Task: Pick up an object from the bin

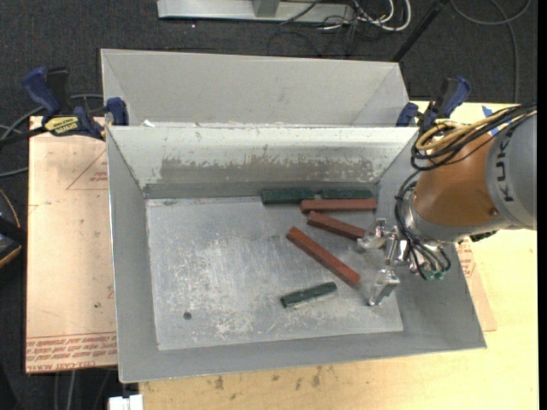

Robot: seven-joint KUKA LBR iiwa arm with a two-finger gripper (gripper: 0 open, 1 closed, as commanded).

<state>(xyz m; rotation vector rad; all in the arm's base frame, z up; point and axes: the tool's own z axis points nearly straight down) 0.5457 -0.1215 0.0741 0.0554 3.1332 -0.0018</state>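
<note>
Grey bin [128, 254], approach step judged.
By its right wall the gripper [377, 267] was spread; the long brown bar [323, 256] needed to be enclosed.

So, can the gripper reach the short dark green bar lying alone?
Probably yes: the short dark green bar lies clear of the reddish-brown bars, though the long one's lower end lies between it and the gripper.

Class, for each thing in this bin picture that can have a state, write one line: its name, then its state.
Gripper: open, holding nothing.
Long red-brown stick: flat, slanted, free, one end beside the gripper.
Short red-brown stick: flat, free.
Back red-brown stick: flat, free.
Back left green stick: flat, free.
Back right green stick: flat, free.
Front green stick: flat, free, alone.
</note>
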